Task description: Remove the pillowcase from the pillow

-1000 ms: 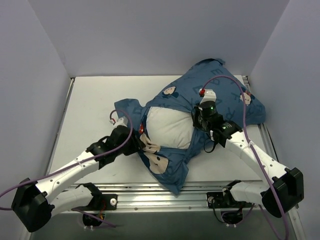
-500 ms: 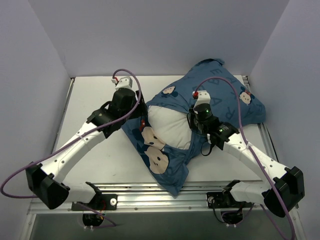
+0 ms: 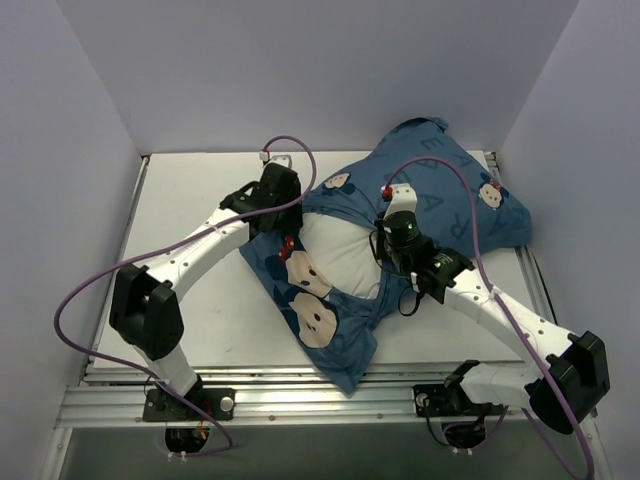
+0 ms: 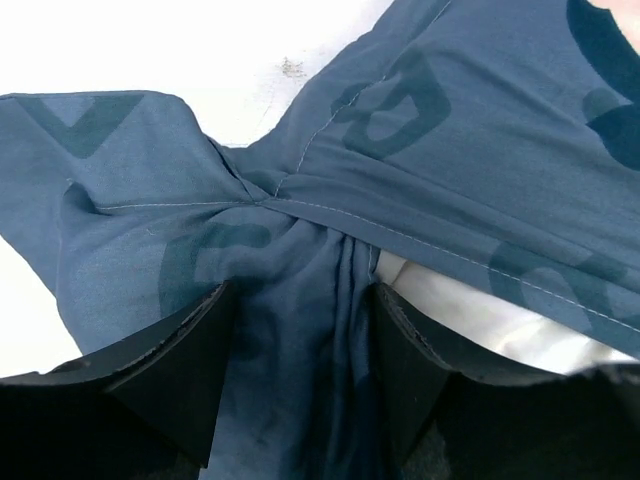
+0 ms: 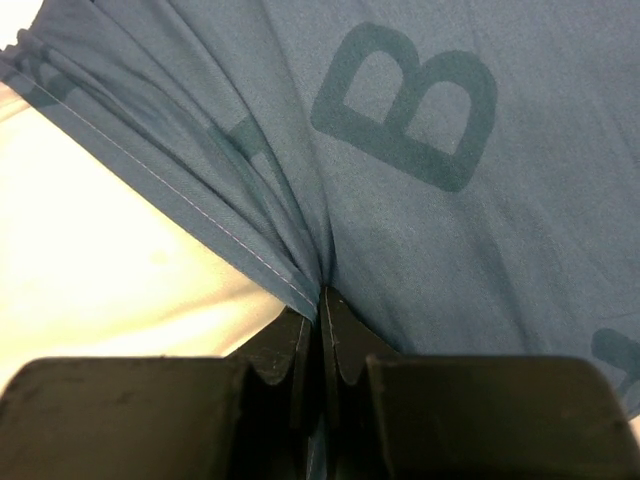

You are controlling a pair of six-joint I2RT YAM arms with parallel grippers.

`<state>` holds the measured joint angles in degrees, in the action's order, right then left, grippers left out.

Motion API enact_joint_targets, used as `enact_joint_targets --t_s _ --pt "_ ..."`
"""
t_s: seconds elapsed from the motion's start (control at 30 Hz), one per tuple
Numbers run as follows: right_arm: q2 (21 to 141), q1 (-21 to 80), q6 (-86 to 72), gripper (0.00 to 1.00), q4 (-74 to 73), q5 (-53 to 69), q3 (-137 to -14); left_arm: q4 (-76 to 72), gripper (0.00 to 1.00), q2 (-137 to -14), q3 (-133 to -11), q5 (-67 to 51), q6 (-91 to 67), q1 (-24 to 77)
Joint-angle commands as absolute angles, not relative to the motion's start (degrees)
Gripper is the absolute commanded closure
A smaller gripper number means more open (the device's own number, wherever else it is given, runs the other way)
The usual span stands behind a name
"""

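The blue printed pillowcase [image 3: 440, 195] lies from the table's middle to the back right, with the white pillow [image 3: 340, 255] bulging out of its opening. My left gripper [image 3: 284, 212] is at the case's far-left corner. In the left wrist view it [image 4: 300, 385] is open, with bunched pillowcase [image 4: 150, 230] folds between its fingers [image 4: 185, 375] and the pillow [image 4: 500, 320] to the right. My right gripper [image 3: 388, 222] is at the opening's right edge. In the right wrist view it [image 5: 322, 300] is shut on the hem of the pillowcase [image 5: 450, 200], next to the pillow [image 5: 100, 260].
The white table [image 3: 190, 230] is walled on the left, back and right. An aluminium rail [image 3: 300, 385] runs along the near edge. A flap of pillowcase with mouse faces [image 3: 320, 320] hangs toward that rail.
My left arm has swung from the pillow's near-left side up to the case's far-left corner. The left flap has shifted and shows more of its mouse faces. My right gripper has moved slightly left, still holding the hem.
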<state>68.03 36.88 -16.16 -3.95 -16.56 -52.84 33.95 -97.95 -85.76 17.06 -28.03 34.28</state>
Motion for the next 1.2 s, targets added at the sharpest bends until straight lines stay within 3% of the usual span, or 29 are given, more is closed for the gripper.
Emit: enact_joint_targets --t_s 0.0,0.5,0.67,0.77,0.8,0.9,1.07,1.17 --pt "68.82 37.44 -16.17 1.0 -6.85 -19.86 -51.07 35.42 0.36 -95.72 -84.83 15.12 -26.98 34.01" --pt "70.05 37.35 -18.28 1.0 -7.2 -22.59 -51.77 40.08 0.45 -84.73 -68.12 24.61 -28.74 29.1" --pt "70.4 37.53 -17.76 0.99 -7.82 -20.76 -52.47 38.24 0.64 -81.92 -65.92 21.2 -29.7 28.83" --pt "70.31 38.49 -17.23 0.92 -8.08 -16.98 -54.4 33.32 0.75 -79.29 -62.67 13.99 -31.28 29.27" --pt "70.31 39.19 -16.79 0.91 -8.52 -16.35 -55.19 32.01 0.85 -78.67 -61.71 12.58 -31.9 29.44" --pt "71.27 43.58 -16.18 0.83 -10.45 -16.69 -60.02 27.7 0.97 -75.86 -58.19 8.71 -33.75 29.79" --pt "74.88 51.32 -13.98 0.6 -13.36 -19.86 -69.5 24.08 0.98 -71.99 -54.24 6.77 -34.98 29.79" --pt "78.21 55.97 -13.01 0.56 -14.06 -20.83 -73.98 22.94 0.98 -70.32 -52.65 6.68 -35.77 29.71"
